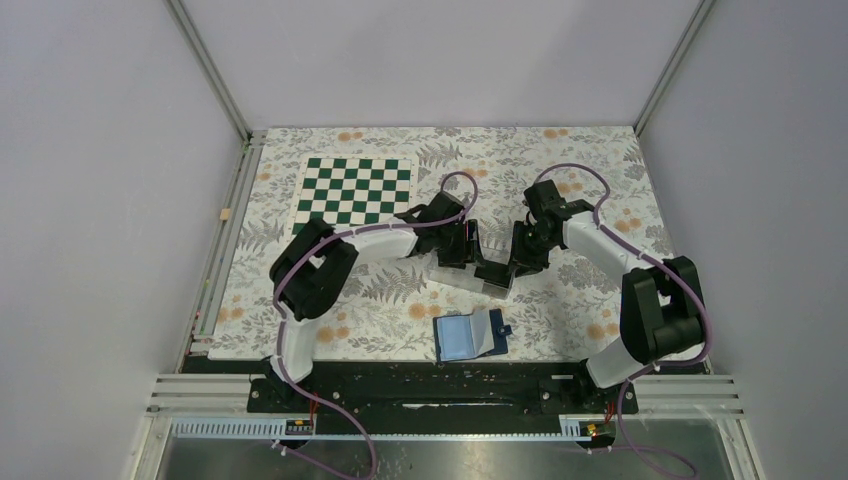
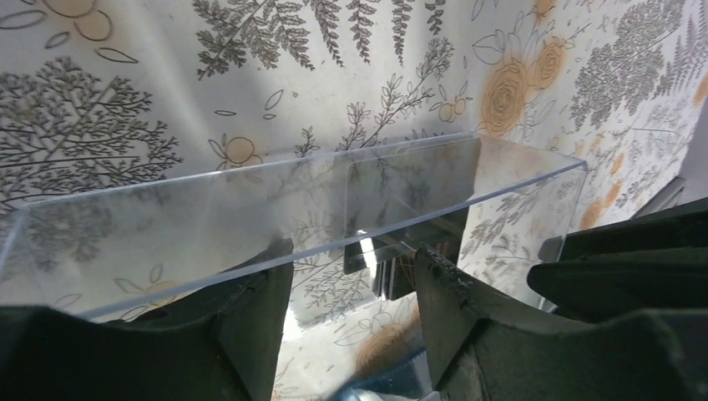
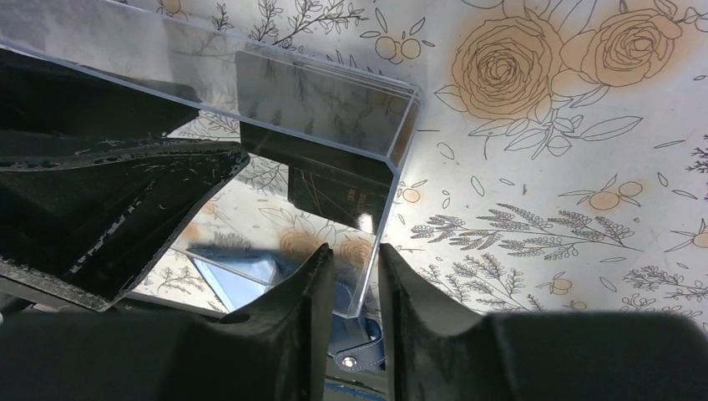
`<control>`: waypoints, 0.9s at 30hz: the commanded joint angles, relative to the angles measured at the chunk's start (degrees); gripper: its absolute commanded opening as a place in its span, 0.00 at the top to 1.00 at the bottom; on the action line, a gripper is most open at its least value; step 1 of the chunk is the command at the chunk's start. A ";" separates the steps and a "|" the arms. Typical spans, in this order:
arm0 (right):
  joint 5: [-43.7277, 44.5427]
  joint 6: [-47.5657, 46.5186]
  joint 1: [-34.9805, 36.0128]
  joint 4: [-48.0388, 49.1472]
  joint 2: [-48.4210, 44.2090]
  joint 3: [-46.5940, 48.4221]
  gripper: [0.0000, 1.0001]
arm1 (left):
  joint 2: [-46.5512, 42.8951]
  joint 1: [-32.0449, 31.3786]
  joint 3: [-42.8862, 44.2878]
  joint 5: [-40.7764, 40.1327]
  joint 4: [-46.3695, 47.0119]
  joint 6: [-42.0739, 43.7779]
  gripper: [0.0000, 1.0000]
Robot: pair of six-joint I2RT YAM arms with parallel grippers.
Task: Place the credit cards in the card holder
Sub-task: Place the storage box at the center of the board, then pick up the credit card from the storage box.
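A clear plastic tray (image 1: 483,277) lies mid-table between both grippers, with dark credit cards (image 3: 338,196) standing inside it at one end. The cards (image 2: 388,276) also show through the tray's wall in the left wrist view. The navy card holder (image 1: 468,336) lies open near the front edge, pale pockets up; its snap tab (image 3: 346,361) shows below the right fingers. My left gripper (image 2: 351,251) stands open at the tray's long wall (image 2: 250,213), nothing between its fingers. My right gripper (image 3: 355,251) straddles the tray's end wall (image 3: 377,251) with a narrow gap, still open.
A green-and-white checkered mat (image 1: 358,190) lies at the back left on the floral tablecloth (image 1: 600,200). Metal frame posts and grey walls enclose the table. The two arms meet over the tray, close to each other.
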 commanded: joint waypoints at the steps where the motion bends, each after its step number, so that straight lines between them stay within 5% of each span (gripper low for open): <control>1: -1.66 -0.98 -0.17 0.26 0.84 1.97 0.70 | 2.17 -0.96 2.56 -1.69 0.19 -0.93 0.45; 10: -2.44 -0.92 -0.18 0.30 1.03 2.15 0.78 | 2.35 -2.00 -0.74 2.67 8.02 -5.46 0.53; 27: -2.91 -0.94 -0.18 0.64 0.98 1.46 0.80 | -5.90 -2.94 -2.84 3.02 12.19 -4.71 0.57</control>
